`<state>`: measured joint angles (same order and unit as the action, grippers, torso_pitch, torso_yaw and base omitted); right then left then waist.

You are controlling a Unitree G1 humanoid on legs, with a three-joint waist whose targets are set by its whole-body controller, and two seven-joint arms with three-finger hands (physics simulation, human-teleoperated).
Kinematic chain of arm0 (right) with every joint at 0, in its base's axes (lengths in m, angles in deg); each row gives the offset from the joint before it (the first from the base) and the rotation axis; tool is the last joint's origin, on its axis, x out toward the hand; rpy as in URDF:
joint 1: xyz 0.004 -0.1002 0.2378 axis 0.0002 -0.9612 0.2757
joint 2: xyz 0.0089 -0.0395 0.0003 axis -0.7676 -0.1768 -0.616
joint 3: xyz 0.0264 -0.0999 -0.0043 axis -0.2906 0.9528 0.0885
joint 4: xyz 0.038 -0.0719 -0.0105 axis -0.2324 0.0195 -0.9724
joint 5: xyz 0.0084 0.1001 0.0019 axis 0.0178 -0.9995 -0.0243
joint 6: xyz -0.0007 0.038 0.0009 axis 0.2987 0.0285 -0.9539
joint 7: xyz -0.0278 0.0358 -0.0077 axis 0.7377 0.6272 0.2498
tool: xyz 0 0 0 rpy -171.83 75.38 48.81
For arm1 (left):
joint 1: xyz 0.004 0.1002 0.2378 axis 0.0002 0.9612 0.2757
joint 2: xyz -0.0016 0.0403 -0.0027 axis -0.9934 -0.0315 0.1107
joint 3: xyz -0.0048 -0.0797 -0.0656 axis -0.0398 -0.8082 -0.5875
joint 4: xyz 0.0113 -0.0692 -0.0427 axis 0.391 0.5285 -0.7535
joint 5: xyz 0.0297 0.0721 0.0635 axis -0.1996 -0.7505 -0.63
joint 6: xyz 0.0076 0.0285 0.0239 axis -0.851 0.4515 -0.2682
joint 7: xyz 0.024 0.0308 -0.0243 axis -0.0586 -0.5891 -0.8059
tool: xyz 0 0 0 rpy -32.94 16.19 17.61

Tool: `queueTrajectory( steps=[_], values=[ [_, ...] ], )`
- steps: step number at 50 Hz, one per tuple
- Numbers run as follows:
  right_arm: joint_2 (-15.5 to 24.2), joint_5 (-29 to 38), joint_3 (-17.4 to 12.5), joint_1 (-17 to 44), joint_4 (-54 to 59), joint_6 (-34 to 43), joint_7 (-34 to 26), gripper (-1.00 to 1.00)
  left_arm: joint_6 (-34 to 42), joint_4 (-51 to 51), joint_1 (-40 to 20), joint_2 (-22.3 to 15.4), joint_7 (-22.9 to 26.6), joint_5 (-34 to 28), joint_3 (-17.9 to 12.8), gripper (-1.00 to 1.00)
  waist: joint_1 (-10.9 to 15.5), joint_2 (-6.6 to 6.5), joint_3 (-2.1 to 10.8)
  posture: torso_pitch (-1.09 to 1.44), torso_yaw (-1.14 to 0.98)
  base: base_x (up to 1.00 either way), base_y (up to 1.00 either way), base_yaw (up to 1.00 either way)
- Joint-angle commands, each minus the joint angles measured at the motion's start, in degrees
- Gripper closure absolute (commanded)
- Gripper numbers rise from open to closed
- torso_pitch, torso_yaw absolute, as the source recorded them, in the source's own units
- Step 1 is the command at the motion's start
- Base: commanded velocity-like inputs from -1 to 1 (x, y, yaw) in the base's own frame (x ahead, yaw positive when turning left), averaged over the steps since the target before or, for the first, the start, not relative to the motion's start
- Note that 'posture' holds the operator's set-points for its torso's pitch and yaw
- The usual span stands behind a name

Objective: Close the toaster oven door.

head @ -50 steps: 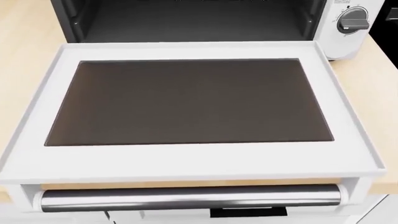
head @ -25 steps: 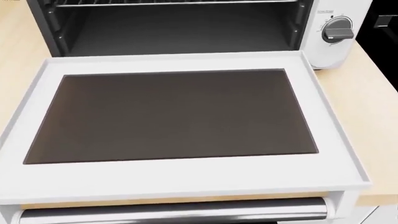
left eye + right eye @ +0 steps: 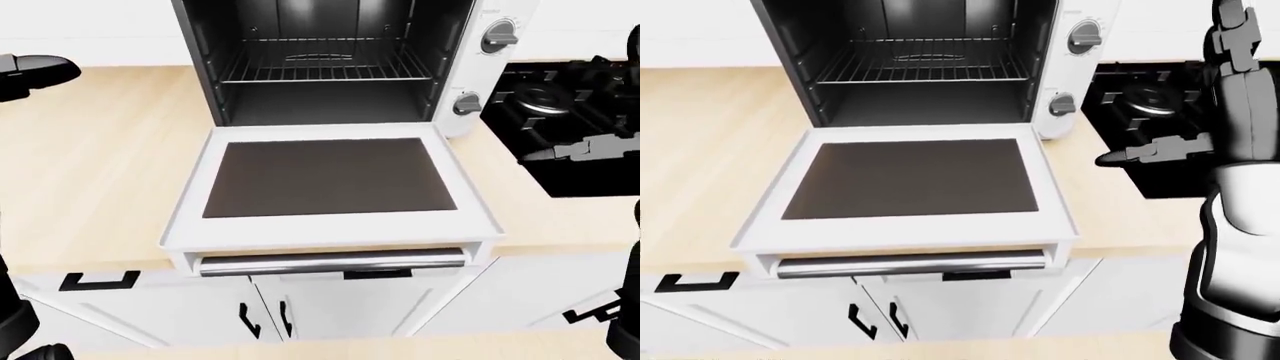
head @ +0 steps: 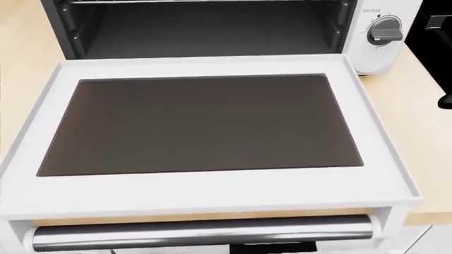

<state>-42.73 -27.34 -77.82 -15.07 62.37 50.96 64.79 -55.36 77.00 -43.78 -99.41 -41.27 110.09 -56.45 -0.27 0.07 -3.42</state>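
Our right hand [image 3: 1140, 154] hangs over the black stove [image 3: 1140, 112] at the right of the right-eye view, fingers together and pointing forward, thumb out to the left, holding and touching nothing. Of our left hand [image 3: 35, 71] we see only a dark shape at the left edge of the left-eye view, so we cannot tell how its fingers stand. The oven [image 3: 330, 60] sits on the wood counter [image 3: 100, 172], its door [image 4: 205, 127] lying flat and fully down, handle [image 4: 205, 233] overhanging the counter edge. The small print above the knob [image 4: 385, 30] is too blurred to read.

Wood counter [image 3: 110, 172], white cabinets [image 3: 330, 315], stove [image 3: 570, 127].
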Motion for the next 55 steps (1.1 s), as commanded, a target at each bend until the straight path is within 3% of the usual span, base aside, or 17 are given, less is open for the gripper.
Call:
queueTrajectory(
  steps=[1,55],
  values=[
    [0.8,1.2,-0.8,0.7,-1.6,-2.6,0.2,-1.00,-1.5,-1.5,-1.4,-1.2,0.0,0.0,-0.8,-1.00,0.0,-0.11,1.28,0.00,0.00,0.00,0.00,0.00],
    [-6.0,8.1,1.3,-3.8,-3.1,-9.9,-3.9,-1.00,-1.2,-1.6,-1.5,-1.5,-0.3,0.5,-0.9,-1.00,-0.2,-0.49,1.67,0.00,0.00,0.00,0.00,0.00]
  ],
)
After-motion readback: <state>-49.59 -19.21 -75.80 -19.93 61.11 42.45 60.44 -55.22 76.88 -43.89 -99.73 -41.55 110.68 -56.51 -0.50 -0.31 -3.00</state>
